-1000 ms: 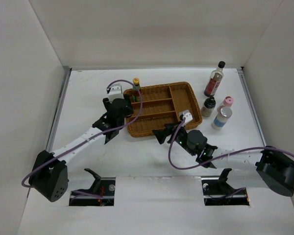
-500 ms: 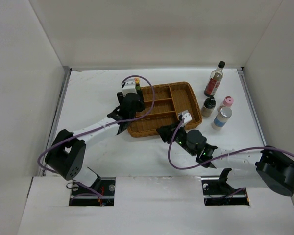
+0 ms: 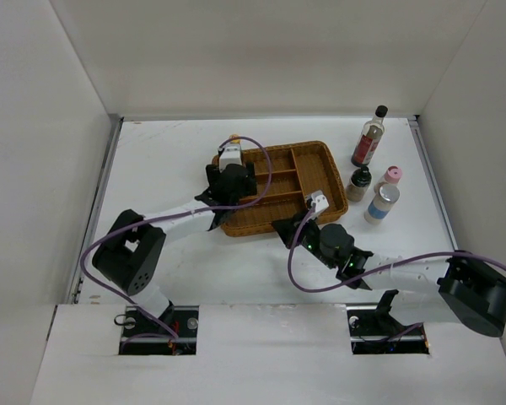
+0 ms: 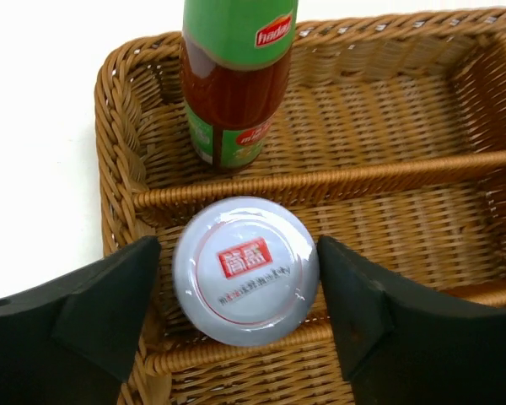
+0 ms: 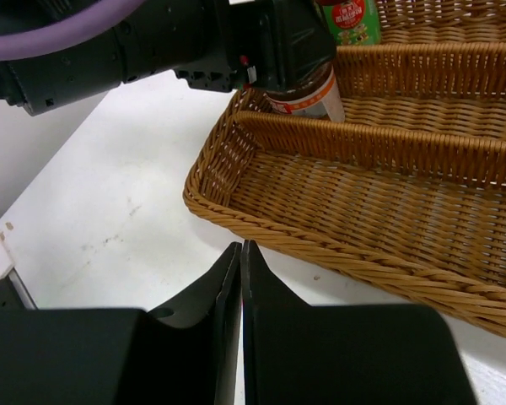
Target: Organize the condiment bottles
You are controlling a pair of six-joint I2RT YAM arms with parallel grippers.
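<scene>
Nearest me, low in the right wrist view, the right gripper is clenched on nothing, its fingers pressed flat together just off the near rim of the wicker tray.

Past it, in the left end of the tray's middle compartment, the white-lidded jar stands upright on the weave. The left gripper is released around it, with a finger on either side of the lid and a sliver of gap on the left. One compartment further back stands the yellow-capped sauce bottle, also upright.

Four are not yet in the tray, grouped at the upper right of the top view: the silver-lidded jar, the dark shaker, the pink-capped jar and, farthest, the tall clear bottle.

I reckon they are all rigid, smooth and round, so a pinch could slip. The squat jars look light and steady, best gripped across the body just below the lid. The tall one looks likely to tip, so hold it mid-body.
</scene>
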